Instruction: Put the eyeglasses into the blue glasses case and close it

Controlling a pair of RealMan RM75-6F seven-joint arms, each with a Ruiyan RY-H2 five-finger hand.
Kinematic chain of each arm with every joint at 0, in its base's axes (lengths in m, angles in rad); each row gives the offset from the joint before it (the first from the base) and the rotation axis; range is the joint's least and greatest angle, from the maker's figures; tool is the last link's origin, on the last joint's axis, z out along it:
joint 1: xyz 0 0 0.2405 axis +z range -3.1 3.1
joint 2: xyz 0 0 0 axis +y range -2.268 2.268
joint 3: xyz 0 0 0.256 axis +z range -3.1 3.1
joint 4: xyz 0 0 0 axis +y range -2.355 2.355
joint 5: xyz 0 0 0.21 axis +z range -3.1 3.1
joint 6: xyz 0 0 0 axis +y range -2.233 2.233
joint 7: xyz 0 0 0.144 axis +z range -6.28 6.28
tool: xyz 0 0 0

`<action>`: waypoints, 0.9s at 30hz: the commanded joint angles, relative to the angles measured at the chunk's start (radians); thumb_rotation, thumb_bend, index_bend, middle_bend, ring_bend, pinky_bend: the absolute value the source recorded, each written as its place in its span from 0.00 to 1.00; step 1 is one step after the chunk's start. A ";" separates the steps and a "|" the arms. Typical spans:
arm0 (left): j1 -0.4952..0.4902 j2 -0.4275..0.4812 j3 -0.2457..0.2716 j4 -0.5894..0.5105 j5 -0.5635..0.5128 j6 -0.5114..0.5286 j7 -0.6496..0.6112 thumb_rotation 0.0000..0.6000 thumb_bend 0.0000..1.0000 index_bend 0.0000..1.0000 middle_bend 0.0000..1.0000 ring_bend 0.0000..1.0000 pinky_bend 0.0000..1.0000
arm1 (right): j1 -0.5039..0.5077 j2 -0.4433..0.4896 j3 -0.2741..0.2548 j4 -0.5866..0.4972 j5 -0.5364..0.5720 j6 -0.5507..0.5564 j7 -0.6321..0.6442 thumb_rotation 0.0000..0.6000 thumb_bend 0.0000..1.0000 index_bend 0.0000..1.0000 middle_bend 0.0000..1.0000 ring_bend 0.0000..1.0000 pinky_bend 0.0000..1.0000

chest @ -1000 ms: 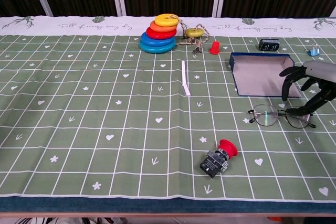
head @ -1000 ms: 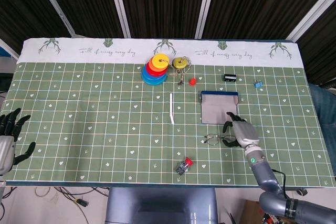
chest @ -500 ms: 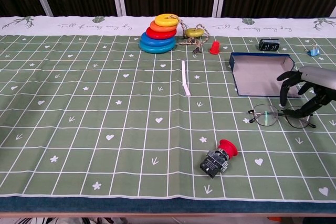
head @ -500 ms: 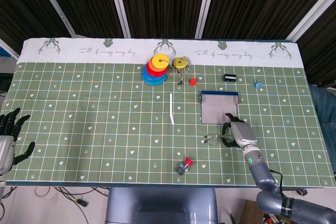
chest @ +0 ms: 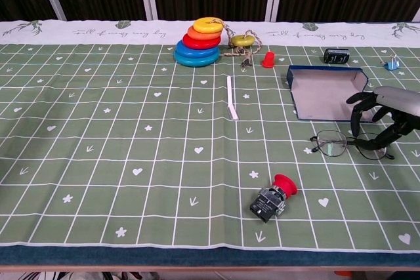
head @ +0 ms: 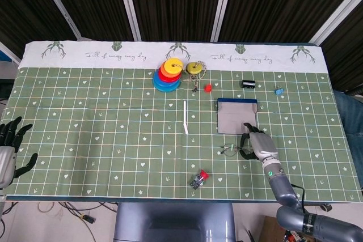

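Note:
The eyeglasses (chest: 331, 142) (head: 229, 150) lie on the green mat just in front of the open blue glasses case (chest: 326, 92) (head: 237, 115), whose grey inside faces up. My right hand (chest: 384, 115) (head: 258, 145) is over the right-hand lens, with fingers curled down on one side and the thumb on the other, pinching that end of the frame. The left lens looks slightly tipped up. My left hand (head: 10, 150) hangs at the table's left edge, fingers spread and holding nothing; the chest view does not show it.
A red-capped push button (chest: 272, 198) lies near the front, left of the glasses. A white stick (chest: 231, 105) lies mid-table. Stacked colour rings (chest: 199, 42), a yellow disc with cord (chest: 241, 40), a red cone (chest: 268, 60), a black part (chest: 335, 56) and a blue clip (chest: 392, 65) stand at the back.
My right hand has dropped lower and curled its fingers round the right lens. The glasses have barely moved. The left hand has stayed still.

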 commanded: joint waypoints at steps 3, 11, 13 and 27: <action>0.000 0.000 -0.001 0.000 -0.001 0.000 0.000 1.00 0.31 0.14 0.00 0.00 0.00 | 0.002 -0.002 0.002 0.002 0.004 -0.005 0.005 1.00 0.42 0.58 0.11 0.14 0.21; 0.000 -0.001 -0.001 0.000 -0.003 0.000 0.001 1.00 0.31 0.14 0.00 0.00 0.00 | 0.008 -0.010 0.006 0.001 0.002 -0.005 0.009 1.00 0.43 0.59 0.11 0.14 0.21; 0.000 -0.001 -0.002 -0.001 -0.003 0.000 0.002 1.00 0.31 0.14 0.00 0.00 0.00 | 0.010 -0.011 0.007 0.002 0.005 -0.006 0.007 1.00 0.43 0.59 0.11 0.14 0.21; 0.001 0.000 -0.003 -0.004 -0.009 -0.001 0.005 1.00 0.31 0.14 0.00 0.00 0.00 | 0.021 -0.017 0.012 0.005 0.030 -0.016 0.001 1.00 0.49 0.62 0.11 0.14 0.21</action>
